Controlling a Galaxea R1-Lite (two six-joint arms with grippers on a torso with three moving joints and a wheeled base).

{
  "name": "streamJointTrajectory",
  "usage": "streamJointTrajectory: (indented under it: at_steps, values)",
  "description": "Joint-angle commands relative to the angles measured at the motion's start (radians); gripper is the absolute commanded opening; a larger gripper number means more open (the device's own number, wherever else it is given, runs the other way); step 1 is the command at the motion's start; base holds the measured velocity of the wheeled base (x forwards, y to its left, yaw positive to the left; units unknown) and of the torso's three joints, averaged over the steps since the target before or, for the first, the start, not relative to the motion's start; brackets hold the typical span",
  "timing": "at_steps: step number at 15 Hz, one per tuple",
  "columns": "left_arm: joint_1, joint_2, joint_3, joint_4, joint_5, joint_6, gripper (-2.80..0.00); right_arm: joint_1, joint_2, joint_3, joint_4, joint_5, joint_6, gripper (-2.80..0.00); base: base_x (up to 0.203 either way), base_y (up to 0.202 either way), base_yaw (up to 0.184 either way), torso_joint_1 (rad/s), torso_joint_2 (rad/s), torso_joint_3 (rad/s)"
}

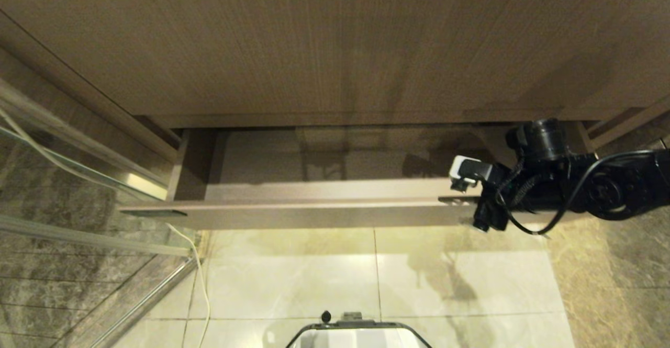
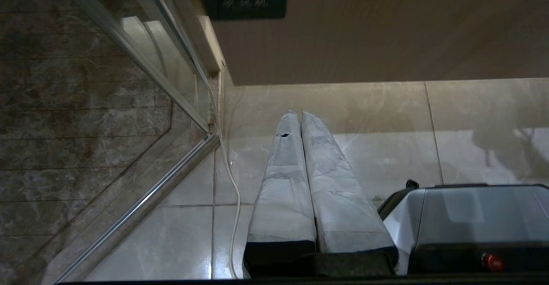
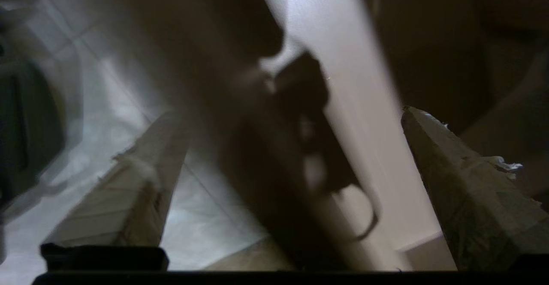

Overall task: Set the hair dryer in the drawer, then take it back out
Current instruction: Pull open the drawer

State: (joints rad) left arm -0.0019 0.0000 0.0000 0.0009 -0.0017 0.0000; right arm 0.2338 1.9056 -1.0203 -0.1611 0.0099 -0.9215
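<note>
Now my right claw (image 1: 463,193) hangs wide open and empty at the drawer's (image 1: 314,212) front rail, at about three o'clock in the head view. My left claw (image 2: 296,118) is parked low over the floor tiles (image 1: 314,274), fingers pressed together. Outward, the drawer stands pulled out below the worktop (image 1: 335,39), and what I see of its floor is bare. No dryer shows anywhere, so I cannot tell which stage I am at.

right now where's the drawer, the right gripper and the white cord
drawer (image 1: 314,211): head view, front panel's top edge
right gripper (image 1: 463,187): head view, between its fingertips
white cord (image 2: 235,193): left wrist view, stretch lying on floor tile
</note>
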Motion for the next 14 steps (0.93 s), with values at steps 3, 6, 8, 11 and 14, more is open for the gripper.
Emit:
streamJointTrajectory:
  at_steps: [3,6,8,11,14]
  values:
    - [0.0,0.0,0.002,-0.001,0.0,0.0,-2.8,0.002,-0.04,0.034,-0.023,-0.018,0.012,0.0,0.0,0.0,0.0,0.0,0.0,0.0]
    - [0.0,0.0,0.002,-0.001,0.0,0.0,-2.8,0.0,-0.097,0.098,-0.017,-0.02,0.011,0.0,0.0,0.0,0.0,0.0,0.0,0.0]
    - [0.0,0.0,0.002,-0.001,0.0,0.0,-2.8,-0.012,-0.184,0.171,0.003,-0.018,0.009,0.0,0.0,0.0,0.0,0.0,0.0,0.0]
    - [0.0,0.0,0.002,-0.001,0.0,0.0,-2.8,-0.038,-0.295,0.214,0.021,-0.014,0.018,0.0,0.0,0.0,0.0,0.0,0.0,0.0]
    - [0.0,0.0,0.002,-0.001,0.0,0.0,-2.8,-0.086,-0.454,0.328,0.034,-0.01,0.053,0.0,0.0,0.0,0.0,0.0,0.0,0.0]
